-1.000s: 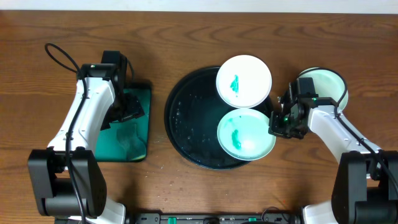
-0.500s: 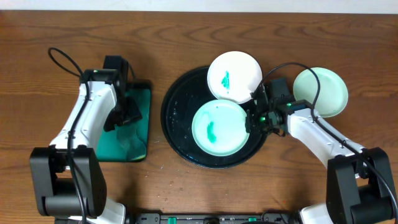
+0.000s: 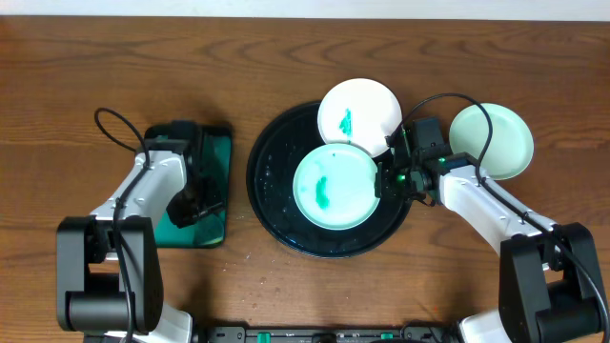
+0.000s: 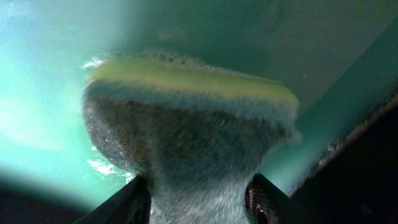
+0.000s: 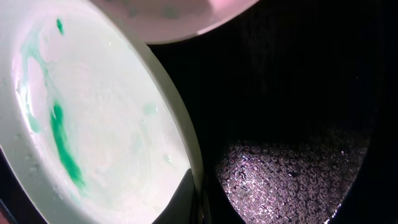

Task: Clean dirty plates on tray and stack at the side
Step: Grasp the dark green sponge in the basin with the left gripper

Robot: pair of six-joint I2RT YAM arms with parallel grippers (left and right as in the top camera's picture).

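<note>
The round black tray point(image 3: 272, 195) holds two smeared plates. A pale mint plate point(image 3: 335, 187) with a green smear lies in its middle; my right gripper point(image 3: 385, 181) is shut on its right rim, which shows in the right wrist view point(image 5: 186, 155). A white plate point(image 3: 358, 116) with a green smear rests on the tray's far rim and overlaps the mint plate. A third, clean-looking mint plate point(image 3: 492, 140) lies on the table at the right. My left gripper point(image 3: 193, 197) is closing on a sponge point(image 4: 186, 137) pressed into the green rectangular tray point(image 3: 217, 162).
The green rectangular tray holds soapy green liquid point(image 4: 43, 93). Cables loop from both arms above the table. The wet black tray floor glistens in the right wrist view point(image 5: 292, 174).
The right gripper slid the mint plate leftward to the tray's middle and now holds it there. The left gripper moved nearer and lower over the green tray with the sponge.
</note>
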